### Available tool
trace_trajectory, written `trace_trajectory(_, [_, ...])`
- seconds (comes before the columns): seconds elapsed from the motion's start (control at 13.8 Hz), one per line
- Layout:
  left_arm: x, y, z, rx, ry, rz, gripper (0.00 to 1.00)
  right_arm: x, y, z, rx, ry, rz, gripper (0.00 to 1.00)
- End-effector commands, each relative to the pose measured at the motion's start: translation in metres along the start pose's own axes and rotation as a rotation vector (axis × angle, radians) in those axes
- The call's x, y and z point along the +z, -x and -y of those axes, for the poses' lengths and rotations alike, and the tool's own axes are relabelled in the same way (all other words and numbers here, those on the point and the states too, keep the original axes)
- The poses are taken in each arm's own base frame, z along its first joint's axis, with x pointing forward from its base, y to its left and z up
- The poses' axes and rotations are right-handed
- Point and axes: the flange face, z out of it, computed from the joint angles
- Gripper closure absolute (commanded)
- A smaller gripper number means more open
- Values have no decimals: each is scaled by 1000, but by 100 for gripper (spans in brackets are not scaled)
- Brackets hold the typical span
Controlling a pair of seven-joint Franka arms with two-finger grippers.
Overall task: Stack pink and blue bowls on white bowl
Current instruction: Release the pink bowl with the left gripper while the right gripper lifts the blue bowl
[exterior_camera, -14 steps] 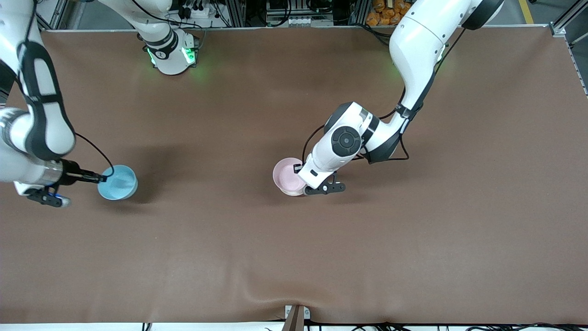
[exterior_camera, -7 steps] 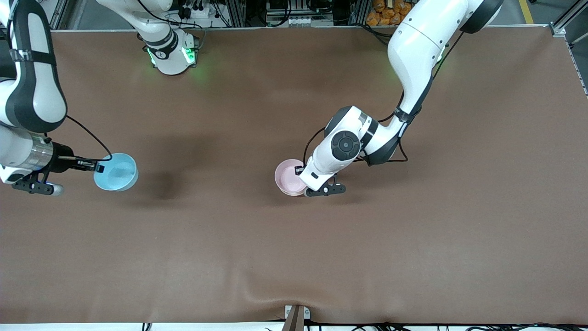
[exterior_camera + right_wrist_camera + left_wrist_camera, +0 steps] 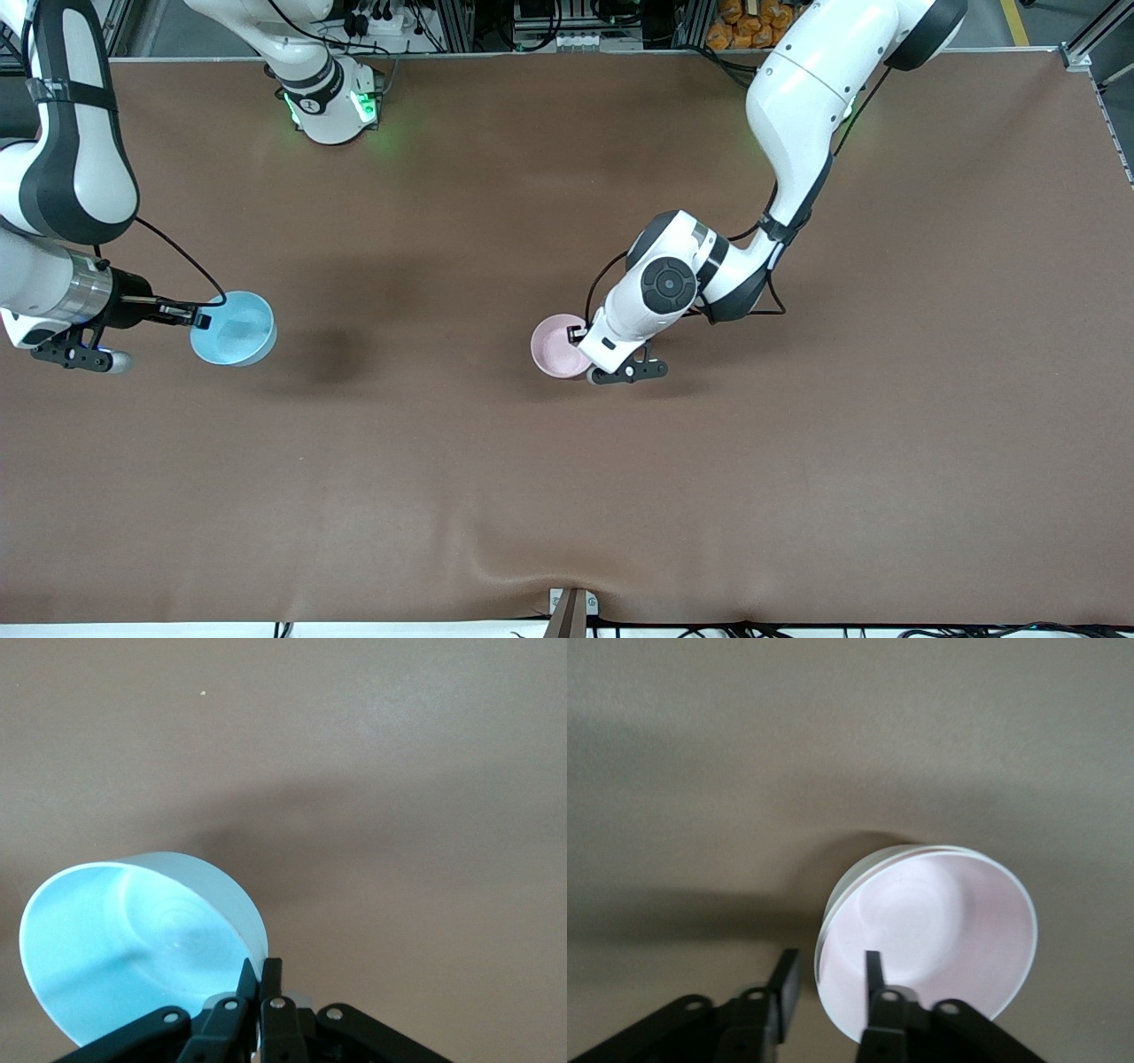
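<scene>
From the front, the right gripper [image 3: 197,315] is pinching the blue bowl [image 3: 234,329] by its rim at nine o'clock, lifted over open tabletop [image 3: 567,496] toward the right arm's end. In the left wrist view, the left gripper [image 3: 828,979] has its fingers spread astride the rim of the pink bowl [image 3: 935,943], which is sitting nested in the white bowl [image 3: 833,904]; releasing seems in hand. In the right wrist view, bare tabletop is lying ahead, so next comes carrying the blue bowl across and lowering it squarely.

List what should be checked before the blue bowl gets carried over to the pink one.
1. pink bowl nested in white bowl: ok.
2. left gripper open, fingers astride the pink rim: ok.
3. left gripper clear of the stack: not ok, it is at the rim.
4. right gripper shut on blue bowl: ok.
5. blue bowl over the stack: not ok, it hangs toward the right arm's end.
</scene>
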Motion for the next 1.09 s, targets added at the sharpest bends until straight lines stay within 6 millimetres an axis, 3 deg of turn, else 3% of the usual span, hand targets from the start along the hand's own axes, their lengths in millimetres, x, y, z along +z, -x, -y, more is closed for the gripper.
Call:
trace_trajectory(0.0, [-37, -16, 11, -24, -8, -32, 0, -5, 10, 1, 19, -21, -1, 100])
trace_trajectory(0.22, [-102, -36, 34, -16, -66, -74, 0, -13, 14, 16, 23, -20, -14, 100])
trace_trajectory(0.36, [-156, -44, 49, 44, -148, -158, 0, -15, 15, 19, 24, -20, -16, 100])
trace_trajectory(0.8, [-269, -51, 63, 346, -366, -287, 0, -31, 22, 19, 22, -24, -30, 100])
trace_trajectory(1.01, [-324, -72, 122, 206, -280, -265, 0, -36, 26, 39, 46, -23, -41, 100])
